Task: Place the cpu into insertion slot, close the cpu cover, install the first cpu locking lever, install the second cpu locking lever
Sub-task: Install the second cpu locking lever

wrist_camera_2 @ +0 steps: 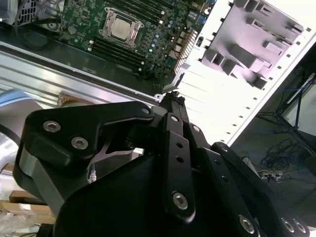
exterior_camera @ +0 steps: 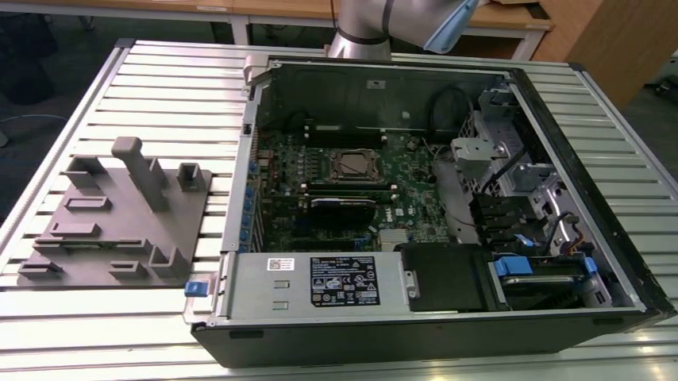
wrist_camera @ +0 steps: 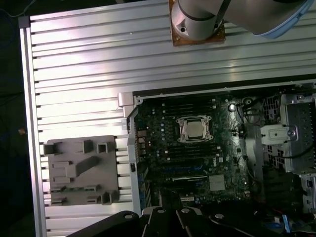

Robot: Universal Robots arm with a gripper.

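The black metal gripper (wrist_camera_2: 170,98) is seen large in the lower part of the second wrist view, its fingers pressed together with nothing between them, raised well above the open computer case. Beyond it, at the upper left of that frame, the silvery-grey square cpu (wrist_camera_2: 120,29) is seated in the black square insertion slot (wrist_camera_2: 131,43) on the green motherboard (wrist_camera_2: 163,42), with the thin silver-grey cpu cover (wrist_camera_2: 107,19) framing it. A grey moulded fixture tray (wrist_camera_2: 256,44) is seen at upper right, on the ribbed aluminium table (wrist_camera_2: 217,103).
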